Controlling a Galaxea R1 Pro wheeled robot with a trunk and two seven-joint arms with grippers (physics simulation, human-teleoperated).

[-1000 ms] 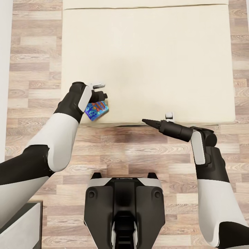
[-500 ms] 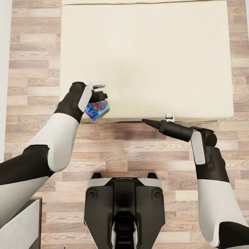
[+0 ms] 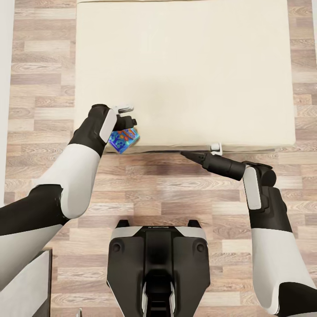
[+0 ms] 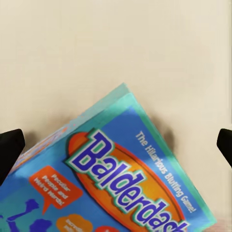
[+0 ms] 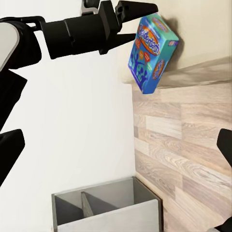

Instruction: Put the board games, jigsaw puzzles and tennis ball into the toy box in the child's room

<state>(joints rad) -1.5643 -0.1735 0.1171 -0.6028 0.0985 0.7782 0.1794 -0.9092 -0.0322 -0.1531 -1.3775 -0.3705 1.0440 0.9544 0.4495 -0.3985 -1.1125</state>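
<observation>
Held tilted at the bed's near corner: a blue and teal Balderdash board game [image 3: 124, 139], its upper edge in the left gripper [image 3: 130, 124], box hanging below the fingers and partly over the mattress edge. Seen from the right wrist camera as a box [image 5: 151, 52] dangling at an angle from the dark left gripper [image 5: 137, 8], jaws spread wide apart at the top of the box, its lower corner out past the bed's edge above the wood floor [image 5: 193, 145]. In the left wrist camera, printed lid [image 4: 121, 183] close up against the cream bed [image 4: 116, 48].

At 3 o'clock from the game in the head camera, right gripper [image 3: 188, 154] pointing toward it across the floor [image 3: 167, 185], holding nothing, fingertips spread wide apart just off the bed [image 3: 185, 70] front.

At 7 o'clock in the head camera, a grey divided bin [image 3: 31, 281]; same bin [image 5: 108, 205] below the game from the right wrist.
</observation>
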